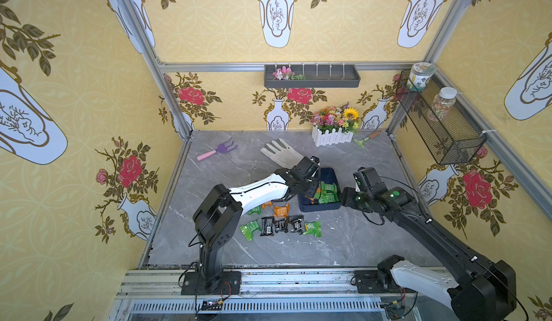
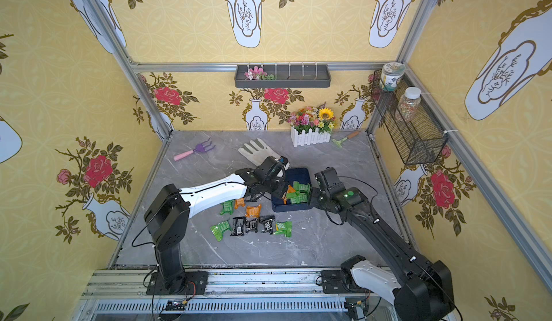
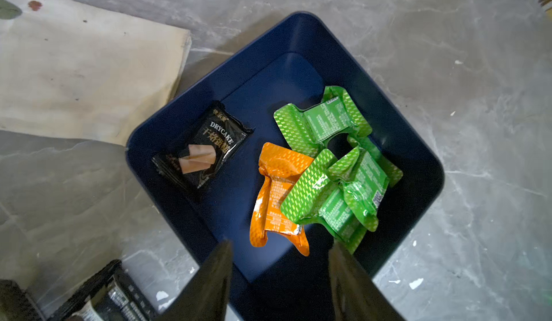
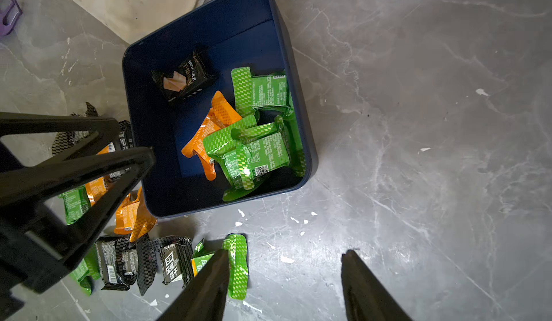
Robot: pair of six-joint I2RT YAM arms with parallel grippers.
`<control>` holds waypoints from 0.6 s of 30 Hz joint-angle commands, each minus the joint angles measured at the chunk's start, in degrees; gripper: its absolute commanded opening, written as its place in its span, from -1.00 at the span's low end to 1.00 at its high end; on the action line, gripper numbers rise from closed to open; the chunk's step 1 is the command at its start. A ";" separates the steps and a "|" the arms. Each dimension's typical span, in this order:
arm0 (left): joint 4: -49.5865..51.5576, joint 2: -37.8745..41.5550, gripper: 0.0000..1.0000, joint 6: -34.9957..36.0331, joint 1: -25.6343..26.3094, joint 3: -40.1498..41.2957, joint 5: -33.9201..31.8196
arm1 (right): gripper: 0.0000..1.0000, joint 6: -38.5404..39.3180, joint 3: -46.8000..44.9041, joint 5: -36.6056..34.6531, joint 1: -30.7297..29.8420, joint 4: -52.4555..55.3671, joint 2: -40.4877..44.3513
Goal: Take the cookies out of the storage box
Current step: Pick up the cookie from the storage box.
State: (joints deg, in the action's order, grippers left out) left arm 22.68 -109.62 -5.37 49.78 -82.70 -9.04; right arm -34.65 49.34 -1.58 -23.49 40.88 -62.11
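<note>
Left gripper (image 3: pixel 280 243), jaws apart, hangs by the storage box (image 3: pixel 298 32) rim — grabbing the orange packet (image 3: pixel 277 185) may drag the overlapping green packets (image 3: pixel 328 122) along

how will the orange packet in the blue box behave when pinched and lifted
Probably floppy: the orange packet is crinkled foil with bent ends, so it may sag. Likely light, being a small snack wrapper. Its glossy skin may slip, and a green packet overlaps one edge, so lifting could drag that along.
</note>
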 commanded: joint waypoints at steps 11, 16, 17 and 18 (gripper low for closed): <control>5.93 -10.98 0.16 18.71 -2.67 -12.38 -2.76 | 0.25 -0.22 0.40 1.30 0.09 -0.01 -0.43; 8.67 -14.47 0.21 22.73 -3.43 -16.08 -2.41 | 0.25 -0.16 0.51 1.47 0.03 0.22 -0.49; 8.99 -15.09 0.21 23.07 -3.62 -16.75 -2.39 | 0.25 -0.22 0.54 1.41 0.08 0.16 -0.47; 9.10 -15.74 0.21 23.36 -3.77 -17.28 -2.99 | 0.25 -0.19 0.65 1.41 0.02 0.21 -0.47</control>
State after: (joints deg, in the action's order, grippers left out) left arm 29.45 -123.79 15.03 46.59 -98.87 -11.75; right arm -34.68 49.45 -0.16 -23.38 40.77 -62.70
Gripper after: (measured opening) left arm 0.606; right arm 0.625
